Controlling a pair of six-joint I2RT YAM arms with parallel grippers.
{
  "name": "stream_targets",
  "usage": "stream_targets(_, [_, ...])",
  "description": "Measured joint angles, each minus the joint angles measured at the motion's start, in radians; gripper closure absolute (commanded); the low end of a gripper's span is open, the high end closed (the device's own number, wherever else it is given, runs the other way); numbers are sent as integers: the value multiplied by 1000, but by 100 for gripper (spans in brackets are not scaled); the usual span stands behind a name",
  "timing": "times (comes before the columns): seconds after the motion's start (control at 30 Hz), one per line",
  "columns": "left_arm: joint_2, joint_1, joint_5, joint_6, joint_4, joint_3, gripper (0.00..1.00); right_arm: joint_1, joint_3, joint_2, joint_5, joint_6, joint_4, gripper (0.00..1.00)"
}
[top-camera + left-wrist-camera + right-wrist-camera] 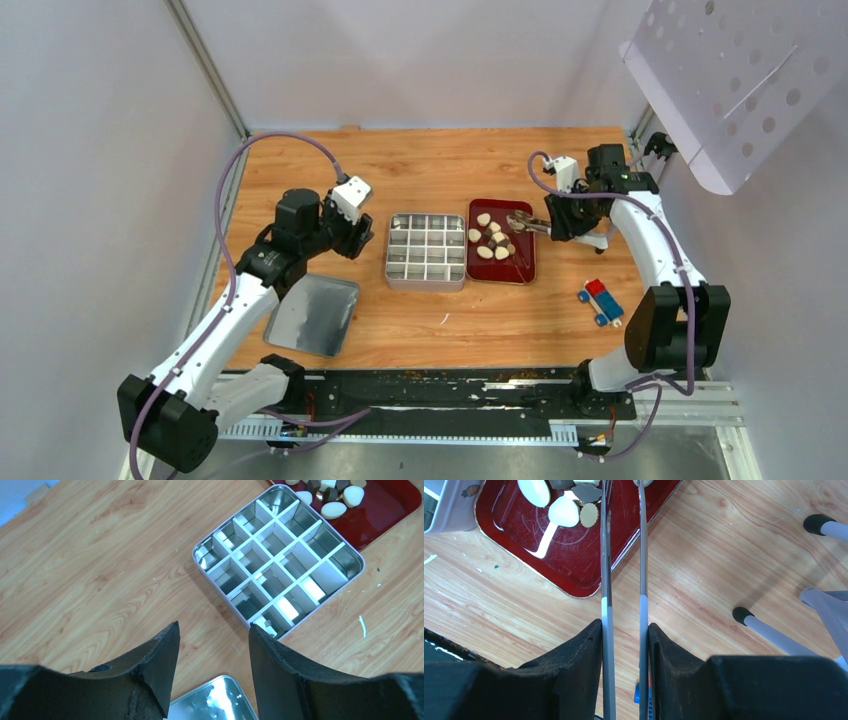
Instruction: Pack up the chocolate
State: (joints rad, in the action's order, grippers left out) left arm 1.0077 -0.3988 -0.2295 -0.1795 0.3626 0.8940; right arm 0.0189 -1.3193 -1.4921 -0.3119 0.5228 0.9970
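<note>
Several chocolate pieces (490, 240), cream-white and dark brown, lie in a red tray (527, 272). An empty divided tin (390, 250) stands just left of it. My right gripper (560, 225) is shut on long metal tongs (525, 222) that reach over the tray's far right part. In the right wrist view the gripper (625, 624) clamps both tong arms (607, 555) beside the chocolates (564, 512); the tong tips are out of frame. My left gripper (358, 238) is open and empty, left of the tin. In the left wrist view the gripper (212, 627) hangs over bare wood near the tin (274, 559).
The tin's flat lid (312, 315) lies at the front left, also under my left gripper (215, 702). A red-and-blue block (601, 300) lies at the front right. A stand's legs (769, 632) are right of the tray. A white perforated panel (730, 70) hangs at the back right.
</note>
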Motion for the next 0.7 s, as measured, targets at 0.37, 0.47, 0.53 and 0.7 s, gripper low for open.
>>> stream_targets(0.37, [-16,24,0,27,-8,-35,39,0,-6,-66,23,-25,-23,64])
stream_targets(0.47, [-18,28,0,33,-8,-36,39,0,-6,-80,34,-25,-30,65])
stream_targets(0.53, [-19,29,0,37,-8,-39,39,0,-6,-83,34,-26,-30,65])
stream_targets(0.7, [-22,33,-1,43,-15,-50,39,0,-42,-83,34,-48,-27,66])
